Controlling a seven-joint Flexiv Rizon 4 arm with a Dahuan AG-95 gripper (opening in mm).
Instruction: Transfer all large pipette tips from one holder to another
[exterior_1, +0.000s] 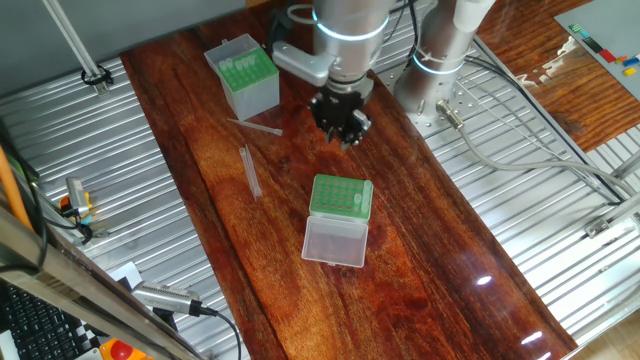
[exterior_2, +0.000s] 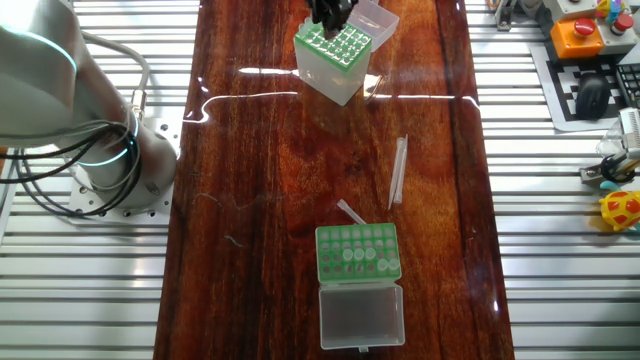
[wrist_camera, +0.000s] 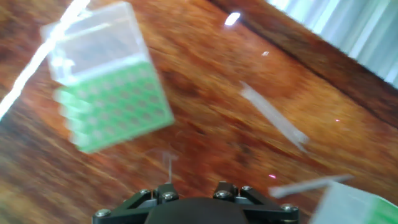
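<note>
Large pipette tips (exterior_1: 250, 170): thin, tapered, translucent, loose on wood; end effector (exterior_1: 342, 128) state unclear.

- Both fixed views: bright, even overhead light, sharp focus, soft short shadows.
- One fixed view: small white glare spots on the glossy table (exterior_1: 250, 200) toward 5 o'clock; arm's light ring glows at 12 o'clock.
- The other fixed view: thin white reflection streak across the wood near 11 o'clock.
- Hand view: heavy motion blur everywhere; low green rack (wrist_camera: 109, 93) smeared, loose pipette tips (wrist_camera: 273, 116) soft-edged.
- Hand view: blown-out white streak at 10 o'clock, glare spot at 12 o'clock.
</note>
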